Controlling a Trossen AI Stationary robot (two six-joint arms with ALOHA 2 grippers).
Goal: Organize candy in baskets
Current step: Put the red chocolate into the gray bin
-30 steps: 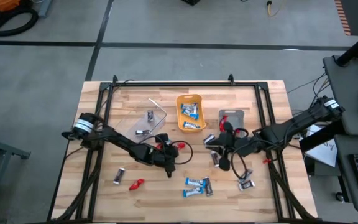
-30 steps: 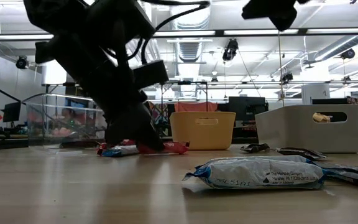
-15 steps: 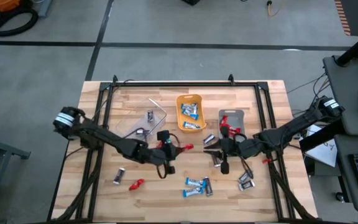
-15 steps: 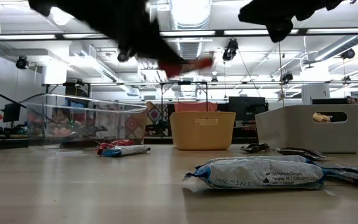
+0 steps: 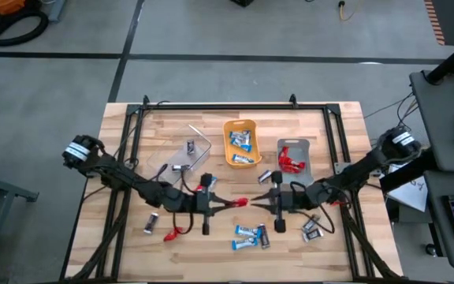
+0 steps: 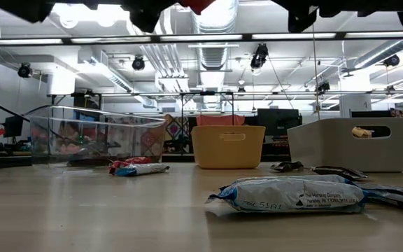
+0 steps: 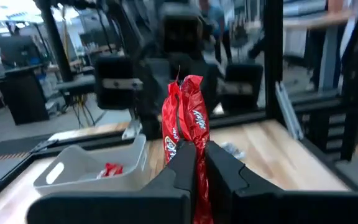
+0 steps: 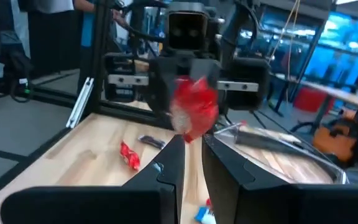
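Observation:
My left gripper (image 5: 225, 203) is over the middle of the table, shut on a red candy bar (image 5: 241, 203), which also shows in the left wrist view (image 7: 188, 112). My right gripper (image 5: 262, 200) faces it from the table's right. Its fingers stand a narrow gap apart, right at the bar's free end (image 8: 194, 107). The clear basket (image 5: 181, 158) holds dark bars, the orange basket (image 5: 241, 142) holds blue-and-white ones, and the grey basket (image 5: 294, 158) holds red ones. Both grippers are above the low view's top edge. My left gripper pinches the red bar's rear end (image 7: 197, 180) between its two fingers. They come level from the table's left, lying along the bar. The bar is lifted clear and sticks out past the fingertips toward my right gripper. My right gripper (image 8: 192, 146) is at the bar's free end; whether it touches, I cannot tell.
Loose bars lie on the table's near half: blue-and-white ones (image 5: 247, 233) (image 6: 289, 194), dark ones (image 5: 312, 229) (image 5: 152, 223) and a red one (image 5: 173, 233). Another dark bar (image 5: 265, 177) lies before the grey basket. A black frame (image 5: 211, 106) runs around the table.
My left gripper has taken the red bar off the table by the clear basket, lifted it clear and carried it toward the table's middle. My right gripper has drawn back from the grey basket toward the near edge and turned to face the left gripper.

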